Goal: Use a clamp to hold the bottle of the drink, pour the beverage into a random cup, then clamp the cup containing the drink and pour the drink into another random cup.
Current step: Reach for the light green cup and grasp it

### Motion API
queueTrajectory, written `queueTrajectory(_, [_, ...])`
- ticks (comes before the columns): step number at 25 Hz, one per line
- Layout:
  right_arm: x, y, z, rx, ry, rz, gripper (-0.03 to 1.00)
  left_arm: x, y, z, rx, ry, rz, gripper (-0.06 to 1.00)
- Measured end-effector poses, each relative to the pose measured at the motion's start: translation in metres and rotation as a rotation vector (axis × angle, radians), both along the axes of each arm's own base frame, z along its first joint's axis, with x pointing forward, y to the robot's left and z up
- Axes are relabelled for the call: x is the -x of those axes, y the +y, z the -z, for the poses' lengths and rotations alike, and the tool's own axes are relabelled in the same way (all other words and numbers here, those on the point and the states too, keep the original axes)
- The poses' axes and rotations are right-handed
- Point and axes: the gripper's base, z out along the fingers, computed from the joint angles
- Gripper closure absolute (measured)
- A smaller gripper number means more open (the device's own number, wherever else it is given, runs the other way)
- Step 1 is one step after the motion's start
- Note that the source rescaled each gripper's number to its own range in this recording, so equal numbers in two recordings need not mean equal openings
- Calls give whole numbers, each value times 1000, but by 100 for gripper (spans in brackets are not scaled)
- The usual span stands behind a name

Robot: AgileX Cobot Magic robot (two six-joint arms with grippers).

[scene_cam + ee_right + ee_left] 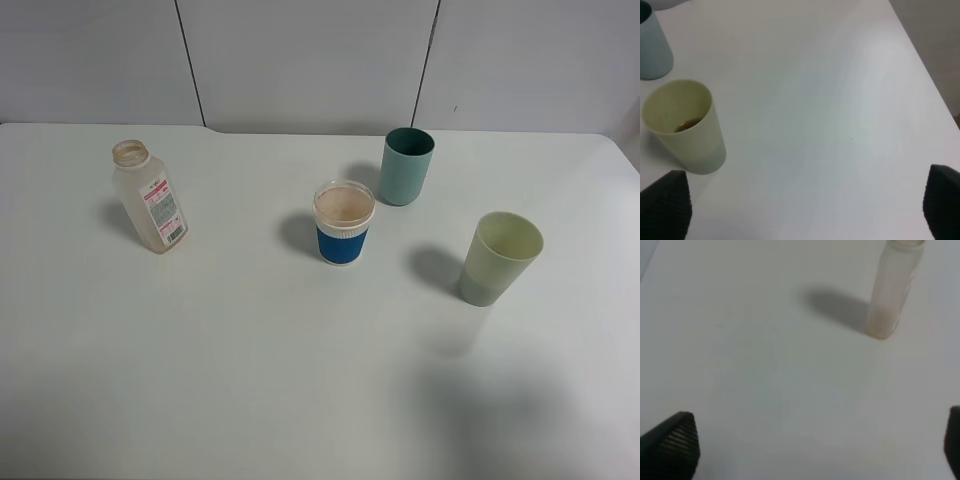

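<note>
Little drink point(687, 124) to spill, yet my empty, wide-open right gripper point(800, 210) should clasp the pale green cup point(692, 147) mid-wall, pouring toward the teal cup point(406, 170) at ten-thirty.

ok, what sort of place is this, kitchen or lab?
Probably a lab test bench, not a kitchen: plain white table, grey panelled wall behind, and only a few props standing apart: bottle, teal cup, blue-and-white cup, pale green cup.
</note>
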Motion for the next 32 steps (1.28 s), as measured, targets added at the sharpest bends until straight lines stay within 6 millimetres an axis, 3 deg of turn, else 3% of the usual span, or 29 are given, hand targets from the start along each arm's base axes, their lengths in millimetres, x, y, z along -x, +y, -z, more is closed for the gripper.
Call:
queueTrajectory(5, [-12,0,0,-10,77,-3,19,0,0,0,0,0,0,-5])
queueTrajectory(9, [-35,-1,-5,-29,177,-11,19,0,0,0,0,0,0,-5])
queueTrajectory(15, [-78,0,-24,-62,127,-35,19,0,0,0,0,0,0,-5])
queueTrajectory(23, [-122,-1,-18,-23,160,-76,19,0,0,0,0,0,0,-5])
queueTrajectory(32, [-164,39,-10,60,104,-338,19,0,0,0,0,0,0,-5])
